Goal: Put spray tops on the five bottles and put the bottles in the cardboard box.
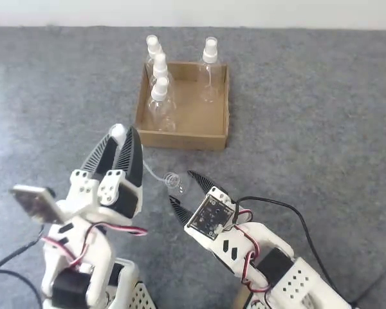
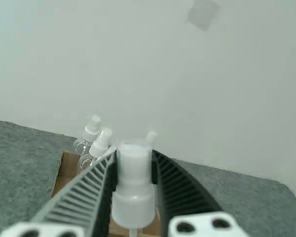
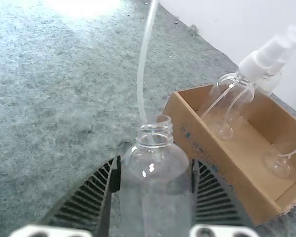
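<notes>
Bright, even, diffuse light throughout, washed-out glare patch on the grey speckled tabletop (image 3: 84, 7), small white glints on the clear plastic bottle (image 3: 153, 170), plain white wall (image 2: 187, 74) evenly lit, faint soft-edged shadow beside the brown cardboard box (image 1: 180, 139)

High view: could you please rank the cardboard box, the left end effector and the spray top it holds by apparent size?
1. cardboard box
2. left end effector, probably nearer the camera, which may make it look bigger than it is
3. spray top, of which just the white tip shows
</notes>
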{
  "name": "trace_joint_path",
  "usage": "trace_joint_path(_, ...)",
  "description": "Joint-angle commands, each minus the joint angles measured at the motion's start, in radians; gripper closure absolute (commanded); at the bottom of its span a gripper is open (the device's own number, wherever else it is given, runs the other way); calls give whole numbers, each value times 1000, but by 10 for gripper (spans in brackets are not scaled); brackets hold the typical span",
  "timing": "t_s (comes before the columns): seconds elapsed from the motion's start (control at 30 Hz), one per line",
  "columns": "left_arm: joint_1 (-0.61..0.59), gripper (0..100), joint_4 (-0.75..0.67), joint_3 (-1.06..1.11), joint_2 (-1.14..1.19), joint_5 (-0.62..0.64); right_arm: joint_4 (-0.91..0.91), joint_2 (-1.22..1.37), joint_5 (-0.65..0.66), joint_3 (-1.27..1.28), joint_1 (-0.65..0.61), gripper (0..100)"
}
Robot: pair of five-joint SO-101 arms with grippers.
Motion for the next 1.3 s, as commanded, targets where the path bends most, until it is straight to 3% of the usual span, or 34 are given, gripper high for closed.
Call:
trace_joint_path(0.0, 8, 952, -52, 28, -15, -11, -27, -21, 20, -15, -5, 894)
trace_joint_path(1.27, 86, 960, -6, 119, -15, -52, -28, -25, 14, -25, -1, 894)
